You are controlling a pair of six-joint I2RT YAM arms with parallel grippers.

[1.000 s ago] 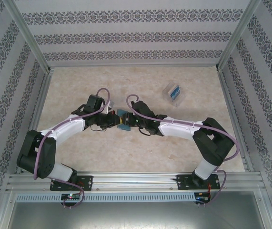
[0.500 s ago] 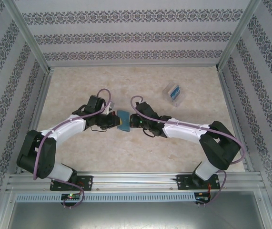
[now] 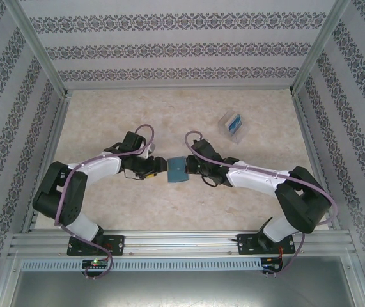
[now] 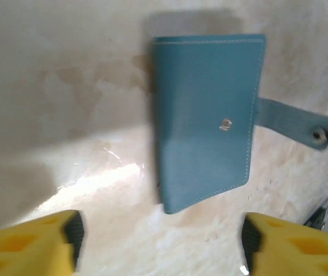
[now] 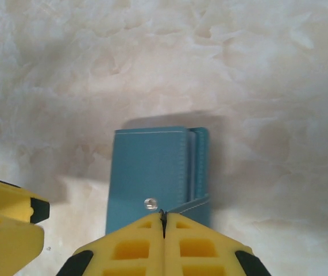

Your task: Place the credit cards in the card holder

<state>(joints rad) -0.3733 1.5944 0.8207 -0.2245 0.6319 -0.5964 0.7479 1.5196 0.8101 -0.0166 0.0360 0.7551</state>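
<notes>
The left fingers (image 4: 31, 244) are found spread wide apart, nothing between them, poised just short of the holder (image 4: 207, 115). The right fingers (image 5: 135, 244) are pressed together and clamped on the holder at its strap (image 4: 290, 118) end. The holder is located mid-bench (image 3: 105, 211), between the two sets of fingers. It is folded shut with its snap dot (image 4: 226, 124) outward and the strap undone. It is held slightly raised off the bench. Whether any card is already inside cannot be told.

Well beyond, at the far right, a clear stand (image 3: 225, 119) is noted. The cards (image 3: 234, 123) appear to be stored upright in it.

The step in hand is judged to be preparation of the holder, not yet loading. For the next move, the holder must be opened so that its pockets are exposed. One flap would be pinned by the right fingers while the other is lifted. A card must then be fetched from the stand.
</notes>
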